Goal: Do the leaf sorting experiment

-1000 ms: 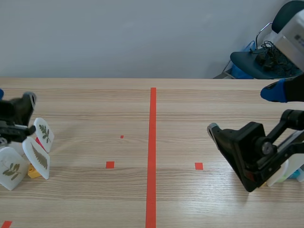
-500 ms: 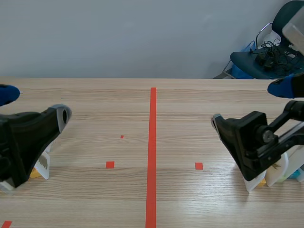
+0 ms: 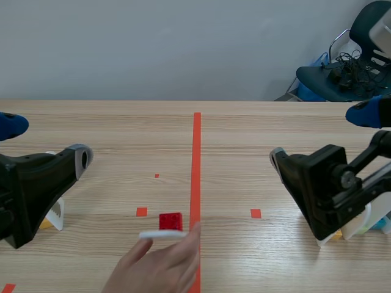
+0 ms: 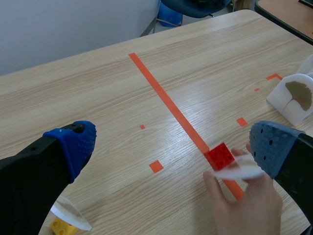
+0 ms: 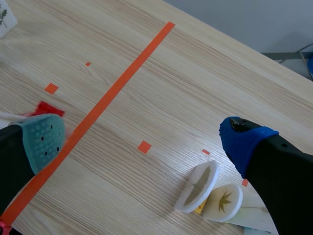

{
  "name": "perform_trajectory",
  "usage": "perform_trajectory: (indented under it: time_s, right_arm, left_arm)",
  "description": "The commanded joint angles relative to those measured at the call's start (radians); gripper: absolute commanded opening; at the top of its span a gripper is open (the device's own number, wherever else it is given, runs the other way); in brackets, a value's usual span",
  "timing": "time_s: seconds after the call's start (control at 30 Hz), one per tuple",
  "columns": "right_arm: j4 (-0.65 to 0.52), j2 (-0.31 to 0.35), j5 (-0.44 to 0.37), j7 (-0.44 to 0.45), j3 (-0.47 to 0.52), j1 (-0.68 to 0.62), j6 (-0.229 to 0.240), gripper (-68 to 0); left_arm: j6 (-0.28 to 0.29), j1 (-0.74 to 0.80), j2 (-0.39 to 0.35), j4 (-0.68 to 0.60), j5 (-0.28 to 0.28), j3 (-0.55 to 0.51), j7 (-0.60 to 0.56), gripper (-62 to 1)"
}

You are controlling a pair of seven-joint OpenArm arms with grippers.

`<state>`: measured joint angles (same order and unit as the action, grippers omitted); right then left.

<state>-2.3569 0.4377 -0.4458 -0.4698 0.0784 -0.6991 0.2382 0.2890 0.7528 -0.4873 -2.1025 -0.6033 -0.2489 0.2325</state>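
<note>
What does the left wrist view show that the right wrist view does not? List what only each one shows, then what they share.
Only the left wrist view: a person's hand holding a white disc at the red brick, and a yellow brick near one of the fingers. Only the right wrist view: a white disc with a star-shaped leaf, below the right-hand finger. Both: the red brick, blurred in the right wrist view, the long orange tape line and the wooden table.
</note>
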Motion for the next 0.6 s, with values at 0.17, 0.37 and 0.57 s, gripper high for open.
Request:
perform_trajectory:
  time_s: [0.17,0.37,0.57]
  right_arm:
    - [-0.004,0.000,0.024,0.012,0.008,-0.005,-0.014,0.4]
    - [-0.004,0.000,0.039,0.012,0.008,-0.005,-0.014,0.4]
    - [-0.004,0.000,0.042,0.012,0.008,-0.005,-0.014,0.4]
  left_arm:
    - [-0.002,-0.003,-0.019,-0.003,-0.006,0.003,-0.015,1.4]
    - [-0.001,-0.003,-0.029,-0.003,-0.006,0.003,-0.014,1.4]
    - [0.000,-0.003,-0.029,-0.003,-0.006,0.004,0.005,1.4]
